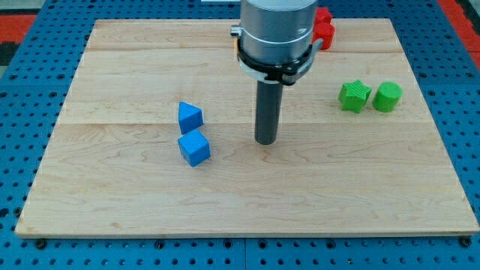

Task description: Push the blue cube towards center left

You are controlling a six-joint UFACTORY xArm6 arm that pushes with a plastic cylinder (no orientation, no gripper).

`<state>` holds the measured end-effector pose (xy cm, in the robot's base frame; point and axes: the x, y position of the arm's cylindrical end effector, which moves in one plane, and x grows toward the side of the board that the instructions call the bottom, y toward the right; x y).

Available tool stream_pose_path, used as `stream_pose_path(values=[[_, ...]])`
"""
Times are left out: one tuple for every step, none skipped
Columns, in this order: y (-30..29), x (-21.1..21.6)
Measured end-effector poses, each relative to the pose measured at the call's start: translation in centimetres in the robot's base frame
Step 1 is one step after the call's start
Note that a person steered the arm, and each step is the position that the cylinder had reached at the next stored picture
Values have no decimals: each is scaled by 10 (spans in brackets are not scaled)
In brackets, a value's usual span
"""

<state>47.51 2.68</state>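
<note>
A blue cube (195, 148) lies on the wooden board (112, 187), left of the view's middle. A blue wedge-shaped block (190, 117) sits just above it, close to it or touching. My tip (265, 142) is at the lower end of the dark rod, to the right of the blue cube at about the same height in the view, with a clear gap between them.
A green star-shaped block (354, 96) and a green round block (388, 97) lie side by side at the view's right. A red block (324, 28) shows at the top, partly hidden behind the arm's grey body (275, 34). Blue pegboard surrounds the board.
</note>
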Motion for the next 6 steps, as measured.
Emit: stream_pose_path(values=[[-11, 0], [-17, 0], [-22, 0], [-24, 0], [-39, 4], [-44, 11]])
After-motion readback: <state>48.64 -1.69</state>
